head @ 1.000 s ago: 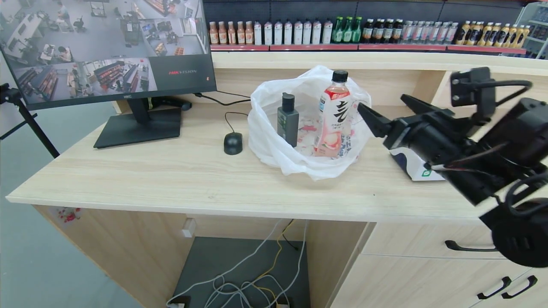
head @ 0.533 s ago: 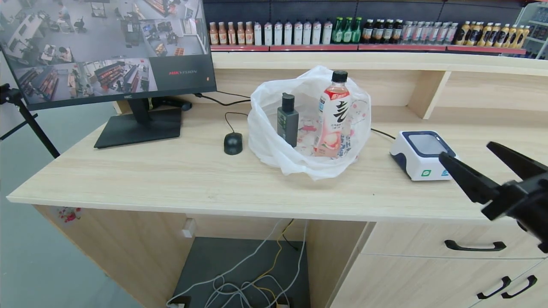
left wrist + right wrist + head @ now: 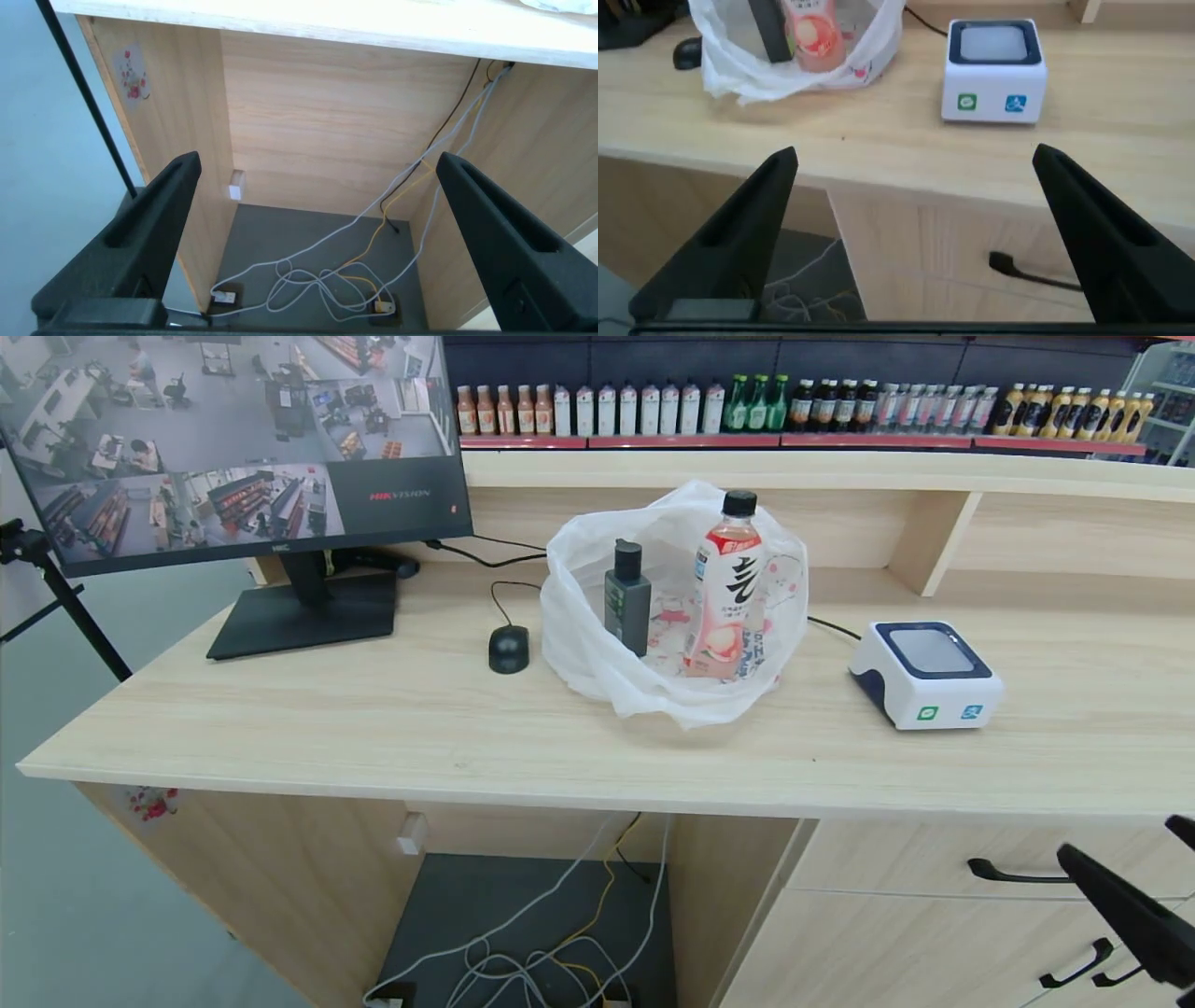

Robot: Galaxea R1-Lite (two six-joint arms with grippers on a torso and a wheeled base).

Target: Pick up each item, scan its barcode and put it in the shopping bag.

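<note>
Head view. Main risk, by judgement: tipping. A careless sweep over the counter (image 3: pixel 373 728) could topple the tall pink bottle (image 3: pixel 729 588) or drag the thin bag (image 3: pixel 597 663) off its spot. Bag white, crumpled, mouth open, sitting mid-counter between mouse (image 3: pixel 508 649) and scanner (image 3: pixel 924 674), touching neither. Inside it, upright: pink bottle with black cap and peach label, and a shorter dark bottle (image 3: pixel 627 599) just beside, toward the mouse. Right gripper (image 3: pixel 1118 835) low at the corner, just off the counter edge, in front of the drawers, fingers apart, holding nothing.

Left wrist view. Risk of snagging: left gripper (image 3: pixel 318 163) about level with the counter top, in front of it, above loose cables (image 3: pixel 374 271) on the floor of the cabinet recess; dropping lower might catch them, moving forward blind might strike the counter's edge. Fingers spread wide, empty.

Right wrist view. Risk of a knock: lowering could clip the counter edge or the drawer handle (image 3: pixel 1018 268) close underneath. Right gripper (image 3: pixel 915 154) wide apart, empty. Beyond it, bag on the counter with both bottles' lower halves showing through the open mouth, film soft and slack, likely to give no support. Scanner well apart from the bag, white with a dark window facing up.
</note>
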